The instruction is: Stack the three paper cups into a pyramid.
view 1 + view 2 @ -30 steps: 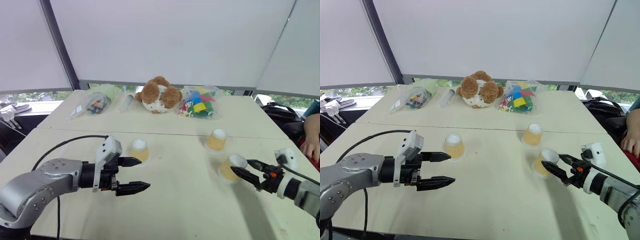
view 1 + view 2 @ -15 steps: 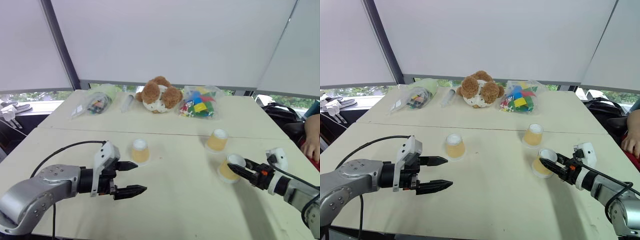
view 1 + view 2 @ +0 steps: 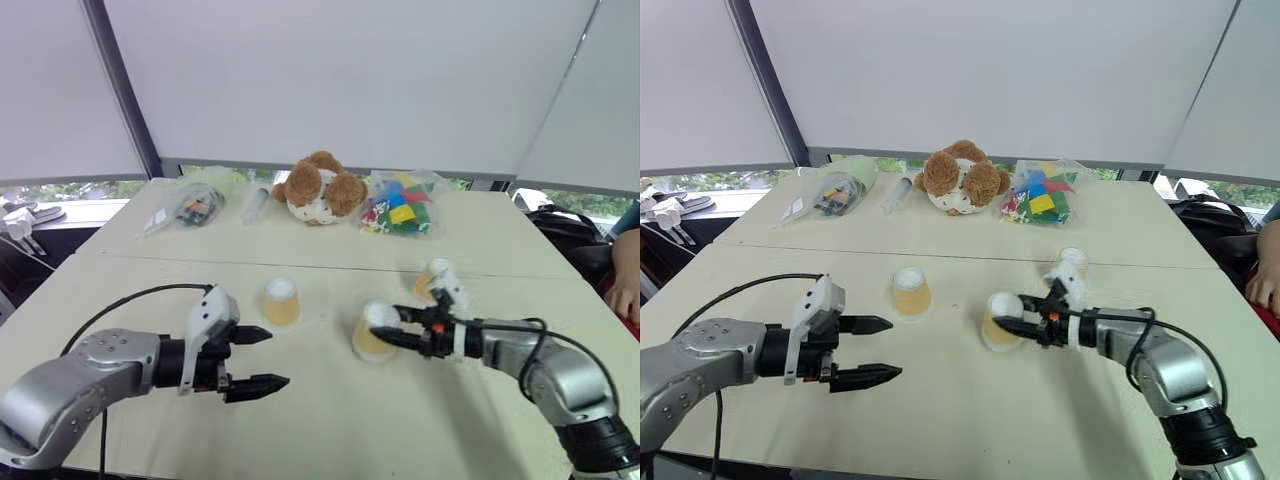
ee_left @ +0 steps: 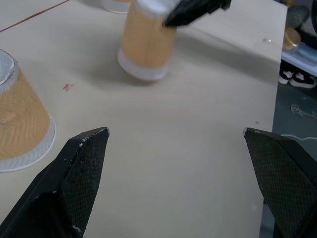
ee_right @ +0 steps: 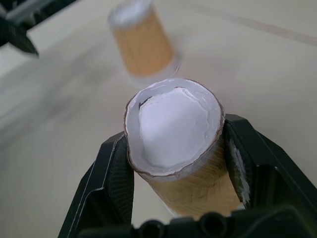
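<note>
Right gripper clamps one cup; set it down upright alone in the middle of the table.

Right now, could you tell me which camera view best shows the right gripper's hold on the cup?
The right wrist view: the right gripper clamps the held cup from both sides. The eye views show the grip small and side-on; the left wrist view shows fingertips on the cup's top.
</note>
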